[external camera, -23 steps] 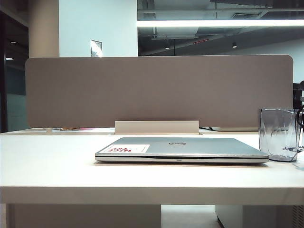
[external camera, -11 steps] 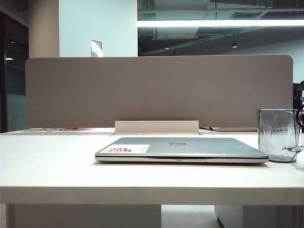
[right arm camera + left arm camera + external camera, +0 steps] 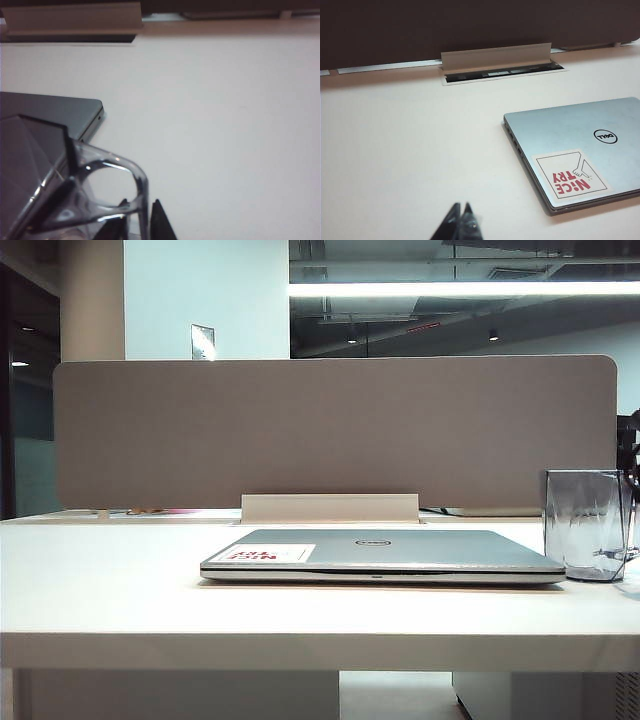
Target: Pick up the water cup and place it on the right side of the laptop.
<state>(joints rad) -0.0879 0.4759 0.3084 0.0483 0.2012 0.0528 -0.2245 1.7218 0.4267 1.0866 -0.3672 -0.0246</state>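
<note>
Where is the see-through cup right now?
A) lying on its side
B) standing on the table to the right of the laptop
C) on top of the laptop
B: the water cup stands upright on the table, just off the right edge of the closed laptop, nothing on the lid.

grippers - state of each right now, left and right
Left gripper: fingertips close together over bare white table, holding nothing; looks shut.
Right gripper: fingers straddle the handle of the transparent grey-tinted plastic water cup; gripping or released cannot be told.
</note>
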